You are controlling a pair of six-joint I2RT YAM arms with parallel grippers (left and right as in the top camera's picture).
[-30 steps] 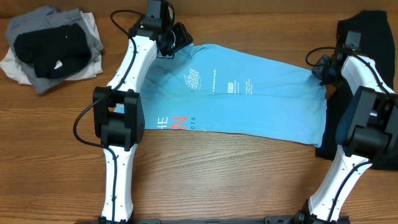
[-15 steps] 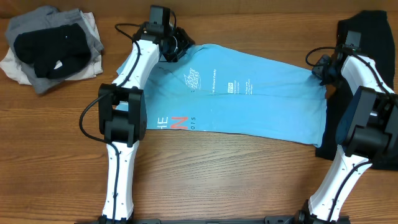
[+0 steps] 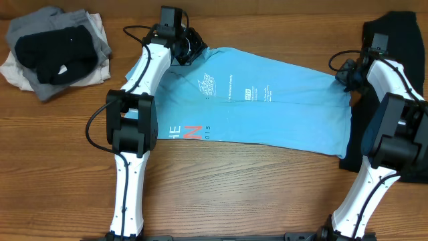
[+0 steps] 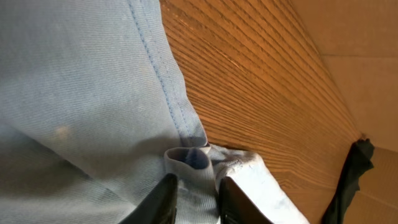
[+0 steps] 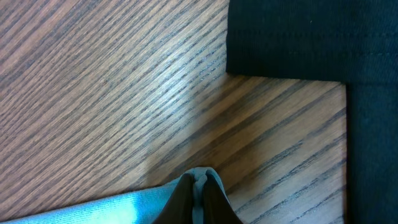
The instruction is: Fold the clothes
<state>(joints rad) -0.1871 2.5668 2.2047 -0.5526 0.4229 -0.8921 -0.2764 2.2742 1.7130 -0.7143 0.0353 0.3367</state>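
Note:
The clothes in play are a sky-blue T-shirt with white print and red-and-white lettering, spread flat across the middle of the table. My left gripper sits at its back left corner. In the left wrist view the left gripper is closing on a bunched fold of the T-shirt at the stitched hem. My right gripper is at the back right corner. There the right gripper pinches the T-shirt's corner, shut. A plain black garment lies under the right arm at the right edge.
A pile of grey, black and white clothes lies at the back left corner. The black garment's hem is just beyond the right gripper. Bare wooden table runs along the front between the two arm bases.
The left arm lowered a little, onto the shirt's back left corner, and its jaws closed in on the fabric. The right arm and the shirt stayed put.

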